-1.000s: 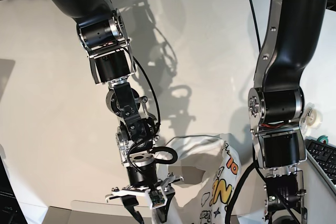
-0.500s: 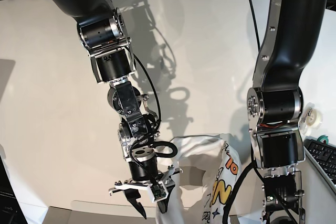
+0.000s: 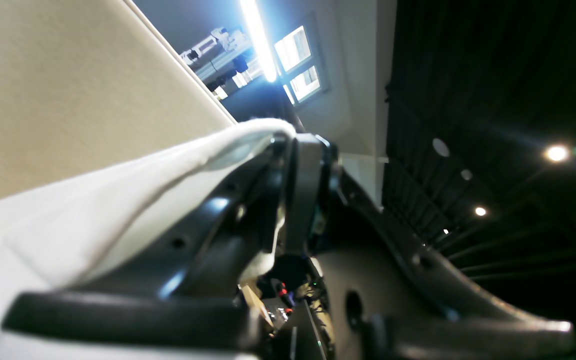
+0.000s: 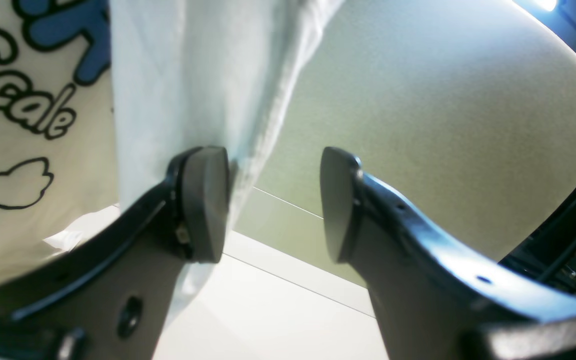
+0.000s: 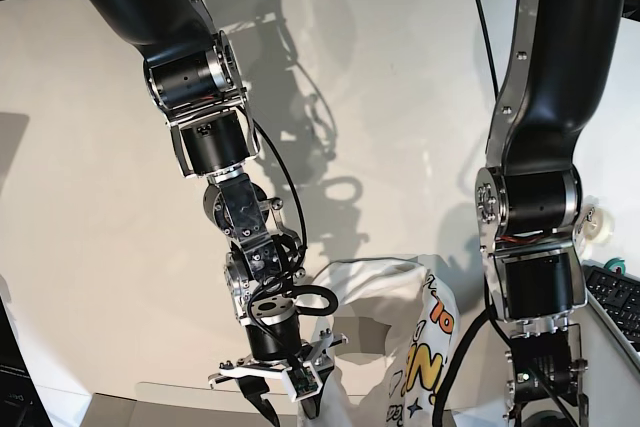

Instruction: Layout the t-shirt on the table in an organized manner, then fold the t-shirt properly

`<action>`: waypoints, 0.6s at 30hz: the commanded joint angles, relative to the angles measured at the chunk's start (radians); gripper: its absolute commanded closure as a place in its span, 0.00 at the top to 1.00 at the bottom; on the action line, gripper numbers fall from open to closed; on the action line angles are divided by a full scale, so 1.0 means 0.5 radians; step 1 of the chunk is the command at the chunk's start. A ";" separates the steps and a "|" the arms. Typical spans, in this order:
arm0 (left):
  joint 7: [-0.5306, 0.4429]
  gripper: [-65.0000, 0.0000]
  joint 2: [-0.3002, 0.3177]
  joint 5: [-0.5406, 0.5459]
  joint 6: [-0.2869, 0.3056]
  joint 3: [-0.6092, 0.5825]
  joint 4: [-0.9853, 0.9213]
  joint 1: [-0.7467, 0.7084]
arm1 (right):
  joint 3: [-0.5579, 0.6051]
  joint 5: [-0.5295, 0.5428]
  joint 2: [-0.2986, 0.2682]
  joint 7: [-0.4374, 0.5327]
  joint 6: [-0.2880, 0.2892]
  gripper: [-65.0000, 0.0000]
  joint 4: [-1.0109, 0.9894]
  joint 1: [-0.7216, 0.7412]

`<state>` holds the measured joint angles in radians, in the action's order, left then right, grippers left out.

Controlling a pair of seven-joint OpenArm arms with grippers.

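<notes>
The t-shirt (image 5: 400,337) hangs from the left gripper above the table (image 5: 90,197), neither laid out nor folded, so by my judgement the task has barely begun. Its print reads "Scale" beside a cloud outline. The left gripper (image 3: 288,200) is pinching a white fold; the right gripper (image 4: 273,200) stands spread, cloth brushing one pad.

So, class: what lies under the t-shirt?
The white table shows beneath the t-shirt, which hangs from the left gripper. The cloth itself hides whatever it covers.
</notes>
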<state>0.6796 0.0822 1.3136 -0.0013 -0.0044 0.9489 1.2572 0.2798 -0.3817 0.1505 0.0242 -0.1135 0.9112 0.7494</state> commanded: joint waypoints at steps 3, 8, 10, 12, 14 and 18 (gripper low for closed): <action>-0.035 0.00 0.000 0.050 0.029 0.007 0.034 0.104 | 0.003 0.004 0.013 0.054 -0.011 0.46 0.036 0.025; -0.035 0.00 0.000 0.050 0.029 0.007 0.037 0.104 | 0.013 0.025 0.013 0.054 -0.008 0.46 0.039 -0.006; -0.035 0.00 0.000 0.050 0.029 0.007 0.037 0.104 | 0.016 0.099 0.013 0.054 -0.008 0.46 0.042 -0.009; -0.035 0.00 0.000 0.050 0.029 0.007 0.040 0.104 | 0.016 0.206 0.013 0.054 -0.008 0.46 0.039 -0.009; -0.035 0.00 0.000 0.050 0.029 0.007 0.040 0.104 | 0.016 0.301 0.013 0.054 -0.005 0.46 0.039 -0.009; -0.035 0.00 0.000 0.050 0.029 0.007 0.040 0.104 | 0.016 0.430 0.013 0.054 -0.005 0.46 0.039 -0.009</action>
<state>0.6800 0.0811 1.3136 -0.0013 -0.0044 0.9489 1.2572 0.2867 -0.1616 0.1505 0.0231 -0.1093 0.9115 0.7074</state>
